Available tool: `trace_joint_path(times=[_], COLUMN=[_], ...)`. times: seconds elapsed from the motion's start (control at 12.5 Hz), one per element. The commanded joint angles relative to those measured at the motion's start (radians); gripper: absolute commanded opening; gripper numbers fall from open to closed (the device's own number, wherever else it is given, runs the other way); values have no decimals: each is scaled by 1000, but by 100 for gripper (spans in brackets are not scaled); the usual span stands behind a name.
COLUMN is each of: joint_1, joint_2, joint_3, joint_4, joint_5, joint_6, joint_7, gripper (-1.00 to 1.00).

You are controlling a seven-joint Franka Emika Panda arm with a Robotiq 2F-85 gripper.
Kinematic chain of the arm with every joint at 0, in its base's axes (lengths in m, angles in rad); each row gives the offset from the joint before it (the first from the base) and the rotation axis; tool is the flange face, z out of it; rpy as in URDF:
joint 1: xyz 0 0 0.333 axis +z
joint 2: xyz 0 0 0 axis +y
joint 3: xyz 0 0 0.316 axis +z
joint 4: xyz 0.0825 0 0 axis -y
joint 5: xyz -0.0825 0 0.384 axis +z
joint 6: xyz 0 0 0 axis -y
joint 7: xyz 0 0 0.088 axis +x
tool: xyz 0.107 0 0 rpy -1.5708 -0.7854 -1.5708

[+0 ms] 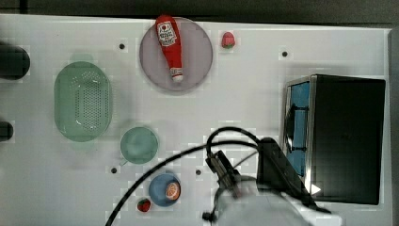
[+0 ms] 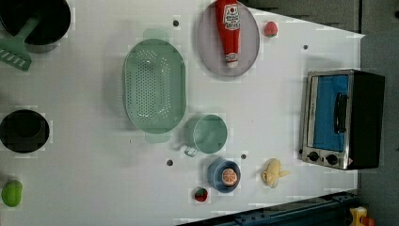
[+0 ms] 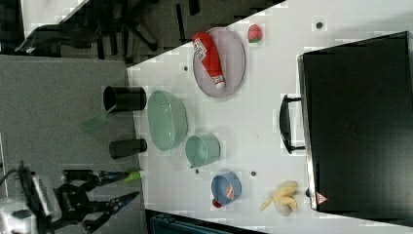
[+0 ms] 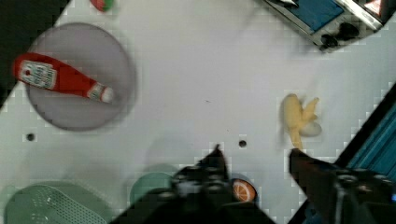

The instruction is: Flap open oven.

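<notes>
The oven (image 2: 343, 118) stands at the left view's right end of the white table (image 2: 94, 179), door shut, and looks heavy and rigid enough to stay put under a pull. Its glass door is likely fragile and slick, so the black bar handle (image 2: 339, 113) is the place to hook and swing it down. The gripper (image 4: 254, 161) hangs above the table near a banana (image 4: 299, 120), fingers half open and empty.

Ketchup bottle (image 2: 229, 29) lying on grey plate (image 2: 249, 47); green colander (image 2: 154, 84) beside green cup (image 2: 210, 133); banana (image 2: 273, 172) near blue bowl (image 2: 217, 165).
</notes>
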Motion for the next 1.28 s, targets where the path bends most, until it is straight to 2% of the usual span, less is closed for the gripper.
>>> trace_joint_path(times=[0.08,0.16,0.32,0.56,1.12,1.28], joint_1=[-6,-6,-7,-19,-48,-50], joint_2=[38,44,69,131,363,431], joint_3=[-17,-24,-48,-107,-324,-365], joint_4=[-27,-33,-61,-117,-147,-147], joint_5=[0,-2,-23,-81,-83,-82], joint_6=[-8,-3,41,171,550,648], joint_7=[47,45,-45,-385,-1223,-1350], gripper=[-55,-65,-65,-65,-65,-65])
